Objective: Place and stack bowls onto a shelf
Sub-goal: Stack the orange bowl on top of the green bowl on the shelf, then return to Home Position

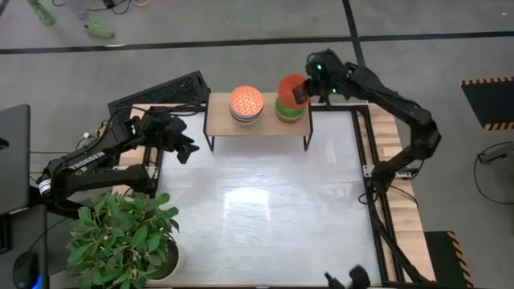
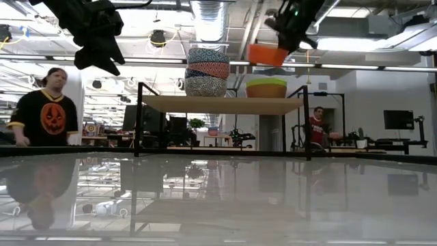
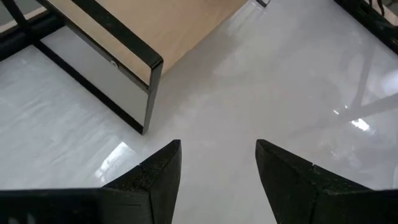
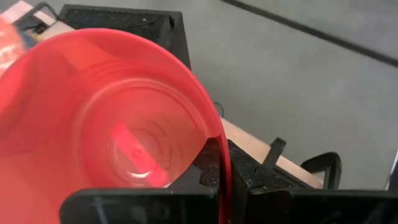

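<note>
Orange bowl pinched at its rim by the right gripper, hanging above the olive-yellow bowl on the wooden shelf, probably for stacking; patterned stack alongside; left gripper waits spread beside the shelf.

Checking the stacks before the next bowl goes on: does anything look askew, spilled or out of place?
Nothing spilled or damaged. The left stack of bowls sits level on the shelf. The only thing off level is the orange bowl, pinched by its rim in the right gripper and hanging tilted above the green and orange stack, not yet seated.
</note>
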